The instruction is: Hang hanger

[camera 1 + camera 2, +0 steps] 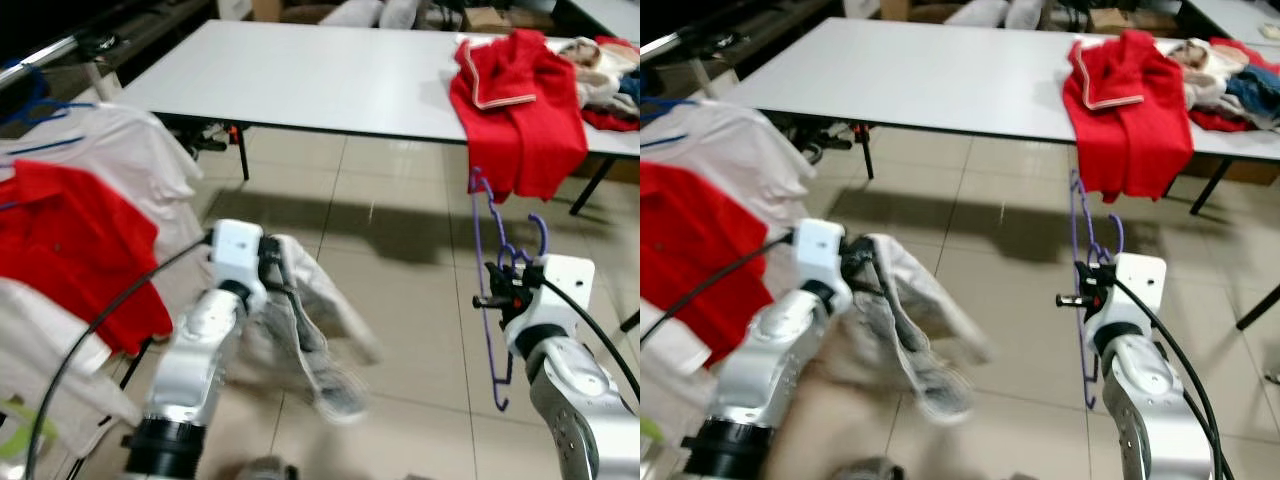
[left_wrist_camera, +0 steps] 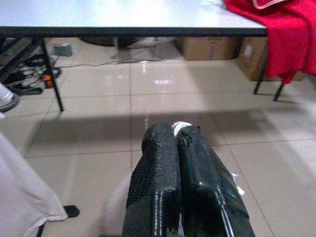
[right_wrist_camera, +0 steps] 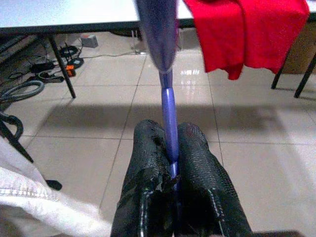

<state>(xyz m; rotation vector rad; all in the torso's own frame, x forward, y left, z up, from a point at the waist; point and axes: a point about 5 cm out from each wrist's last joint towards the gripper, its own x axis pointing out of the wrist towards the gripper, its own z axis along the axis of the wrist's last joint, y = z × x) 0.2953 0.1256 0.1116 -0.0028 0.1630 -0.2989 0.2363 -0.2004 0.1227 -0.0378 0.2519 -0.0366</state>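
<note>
My right claw (image 3: 170,165): clenched on the purple hanger (image 1: 497,290), held upright above the floor tiles.
My left claw (image 2: 177,143): clamped on a pale garment (image 1: 305,325).
Table (image 1: 320,85): ahead, red clothing (image 1: 515,100) draped over its edge.

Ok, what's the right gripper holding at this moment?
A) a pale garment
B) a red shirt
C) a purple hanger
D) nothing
C: the right gripper has its fingers shut on the purple hanger, whose thin bar runs up between them, while the pale garment hangs from the left gripper.
</note>
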